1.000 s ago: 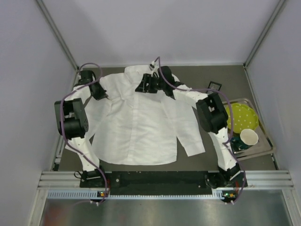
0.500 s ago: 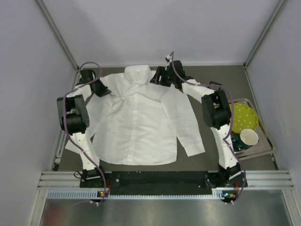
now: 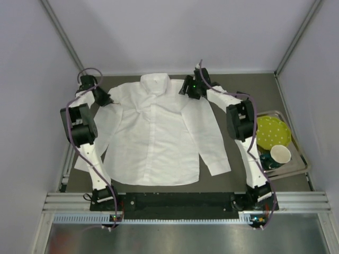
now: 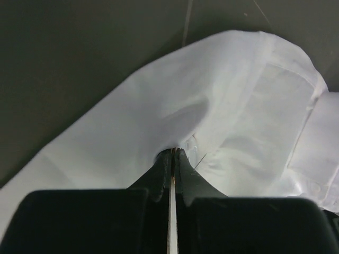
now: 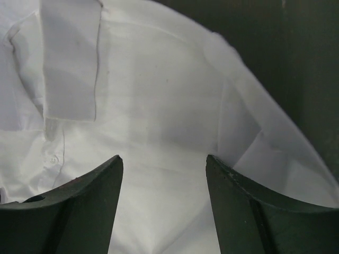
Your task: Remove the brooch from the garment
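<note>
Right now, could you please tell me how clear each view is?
Top external: even light, sharp, though the shirt is nearly washed out. Left wrist: the left gripper is a dark silhouette, fabric soft. Right wrist: the right gripper is dark, seams and a button readable.

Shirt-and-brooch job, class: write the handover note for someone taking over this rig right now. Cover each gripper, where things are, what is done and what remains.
Left gripper: shut, pinching the brooch near the shirt's shoulder, on the left of the top view.
Right gripper: open and empty, over the opposite shoulder beside the collar.
Brooch: just visible at the left gripper's tips; the left gripper holds it.
Done: brooch gripped.
Left: unpin the brooch, lift it clear.
</note>
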Robot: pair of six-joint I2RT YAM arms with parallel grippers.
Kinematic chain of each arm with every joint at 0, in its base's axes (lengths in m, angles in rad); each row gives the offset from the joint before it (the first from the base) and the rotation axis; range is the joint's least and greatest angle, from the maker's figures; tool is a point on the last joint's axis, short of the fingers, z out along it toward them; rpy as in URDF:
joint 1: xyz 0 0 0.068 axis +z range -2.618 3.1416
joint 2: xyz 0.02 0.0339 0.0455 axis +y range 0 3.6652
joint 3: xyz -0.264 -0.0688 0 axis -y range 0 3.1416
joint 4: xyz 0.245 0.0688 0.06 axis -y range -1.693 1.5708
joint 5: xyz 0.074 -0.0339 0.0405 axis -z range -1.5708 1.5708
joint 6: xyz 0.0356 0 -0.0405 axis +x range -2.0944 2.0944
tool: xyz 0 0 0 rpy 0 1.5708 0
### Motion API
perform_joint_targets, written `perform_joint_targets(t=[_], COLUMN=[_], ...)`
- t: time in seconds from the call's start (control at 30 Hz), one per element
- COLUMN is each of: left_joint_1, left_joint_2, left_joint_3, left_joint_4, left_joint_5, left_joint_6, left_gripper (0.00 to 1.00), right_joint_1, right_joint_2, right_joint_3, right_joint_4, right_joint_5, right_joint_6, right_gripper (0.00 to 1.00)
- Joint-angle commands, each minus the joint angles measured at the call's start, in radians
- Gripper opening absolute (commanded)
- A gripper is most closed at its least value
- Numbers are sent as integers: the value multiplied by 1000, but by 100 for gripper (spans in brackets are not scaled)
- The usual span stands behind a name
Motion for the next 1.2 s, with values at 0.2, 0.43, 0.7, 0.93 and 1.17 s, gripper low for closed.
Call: perform_joint_targets(t=[0.2,0.43,0.7,0.93,1.17], left_joint_1=[84,81,27,-117,-240], left_joint_2=[126,165,16,-232,-607], left_joint_3=[153,211,248,215,-220], left_joint_4=[-146,-89,-86,-143,50], left_joint_5=[-67,17,59,0,139], left_joint_6=[139,110,107,176,181], left_gripper=[0,0,0,0,0], right_joint_1=[-135,-175,-82,-14,4], right_joint_2=[138,198,143,-139,-527], right_joint_3=[165,273,293,98,-329], right_joint_4=[-140,-166,-137,-137,-136], right_joint_5=[-37,-66,-139,50,14], right_joint_6=[42,42,-100,-212,-210], right_gripper=[64,64,66,67,67])
